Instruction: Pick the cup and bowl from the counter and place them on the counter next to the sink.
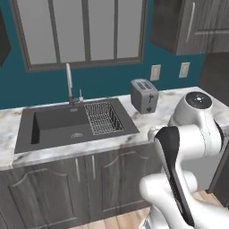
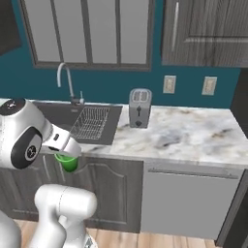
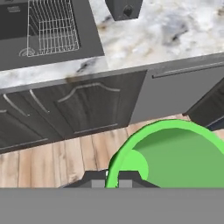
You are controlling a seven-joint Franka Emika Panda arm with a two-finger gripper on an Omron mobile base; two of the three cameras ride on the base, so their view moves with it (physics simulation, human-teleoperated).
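Observation:
My gripper (image 2: 67, 156) is shut on the small bright green cup (image 2: 68, 163), gripping its rim. The cup (image 3: 175, 151) hangs in front of the grey cabinet doors, just below the counter's front edge and over the wooden floor. In the hand view one dark fingertip (image 3: 94, 178) sits outside the rim and the other inside. The white marble-look counter (image 2: 184, 131) runs right from the dark sink (image 2: 58, 115). The sink (image 1: 58, 120) holds a wire rack (image 1: 103, 117) on its right side. The bowl is out of view.
A grey toaster (image 2: 139, 107) stands on the counter right of the sink, near the wall. A chrome faucet (image 1: 69, 82) rises behind the basin. A flat dishwasher panel (image 2: 189, 198) sits under the counter's right part. My own arm (image 1: 188, 147) crosses the lower right of the left base view.

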